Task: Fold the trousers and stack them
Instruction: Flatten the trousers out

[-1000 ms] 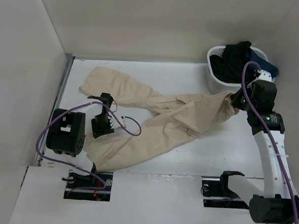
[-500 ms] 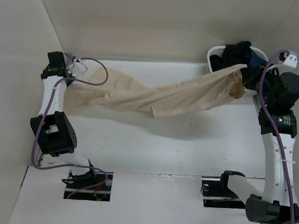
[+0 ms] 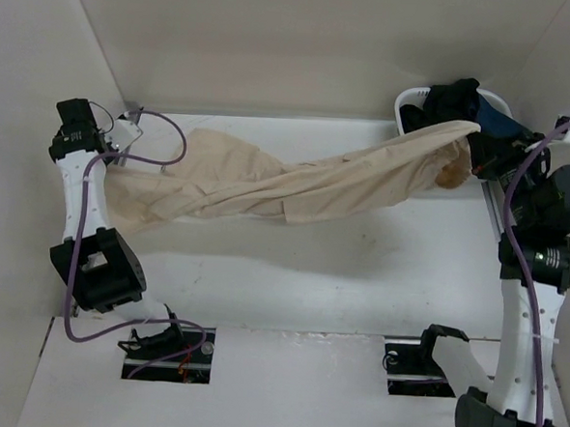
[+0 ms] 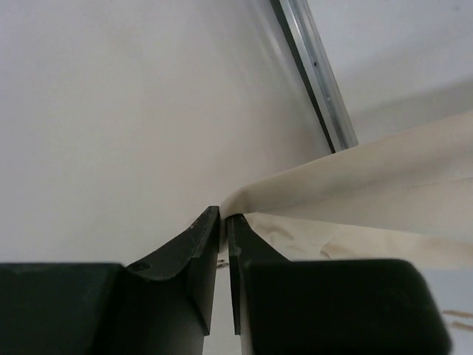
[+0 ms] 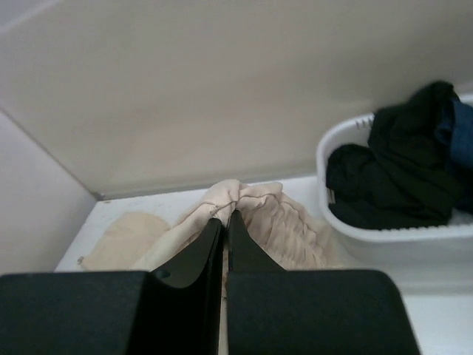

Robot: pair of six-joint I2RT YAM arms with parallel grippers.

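Trousers held up between two closed grippers

Beige trousers [image 3: 297,180] stretch as a long twisted band across the far half of the white table [image 3: 359,276], from its far-left corner to the far-right one. Most of the cloth hangs above the surface and throws a shadow beneath it. The left part is wider and sags low; whether it touches the table cannot be told.

The left gripper [image 4: 223,218] is raised at the far-left corner, close to the side wall. Its fingers are nearly together and pinch a thin edge of the trousers, which runs off to the right past a metal rail [image 4: 314,74] along the table's edge.

The right gripper [image 5: 225,216] is lifted at the far-right corner, with its fingers pressed together on a gathered, puckered bunch of the beige cloth. Just beside it stands a white basket [image 5: 347,222] against the back wall, filled with black and dark-blue garments [image 5: 399,170] that rise above its rim. In the top view, the right end of the trousers overlaps the near side of the basket.
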